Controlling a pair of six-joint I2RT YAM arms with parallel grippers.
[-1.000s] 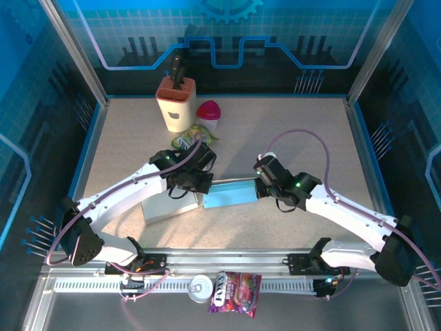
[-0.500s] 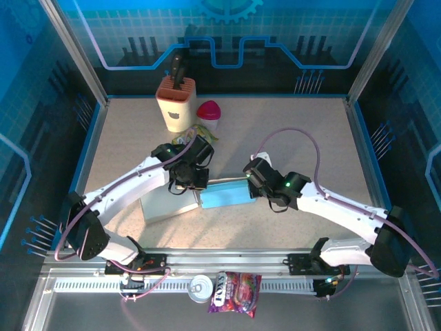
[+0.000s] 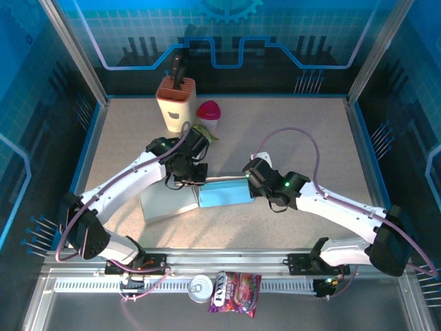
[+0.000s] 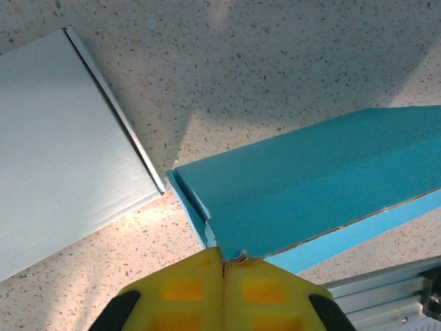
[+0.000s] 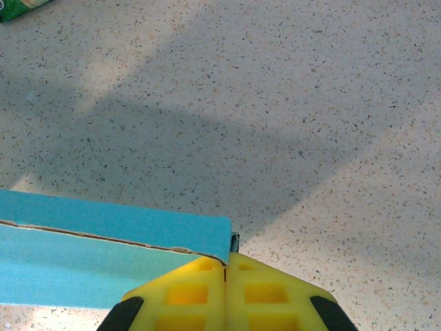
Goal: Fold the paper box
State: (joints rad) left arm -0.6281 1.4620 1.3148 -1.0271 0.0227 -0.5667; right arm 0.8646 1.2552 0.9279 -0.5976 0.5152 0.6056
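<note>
**Top external view.** I read the blue paper box (image 3: pixel 224 194) as lying low on the speckled beige bench (image 3: pixel 303 131), near the middle of its front half, between the two arms. The left tool (image 3: pixel 198 185) sits at the box's left end and the right tool (image 3: pixel 252 183) at its right end. I judge that one long wall is gripped at both ends so that it can be raised and creased evenly along its length. A pale flat cardboard panel (image 3: pixel 164 205) lies just beside the box's left end, partly under the left arm.

**Left wrist view.**
- The left tool (image 4: pixel 224 265) is closed. Its yellow fingertips (image 4: pixel 186 293) press together, with the raw edge of the blue wall caught in the seam between them.
- The box (image 4: pixel 324 172) runs away from the tool, up and to the right, with its corner directly above the fingertips.
- The pale panel (image 4: pixel 62 152) lies to the left, with its near corner just beside the box's corner. I cannot tell whether the two are joined.

**Right wrist view.**
- The right tool (image 5: pixel 225 272) is also closed. It pinches the end corner of the same blue wall.
- The box (image 5: pixel 96 255) extends to the left from the fingertips.
- I judge that a corner grip this shallow could slip, or tear the thin card, under a hard pull.
</note>
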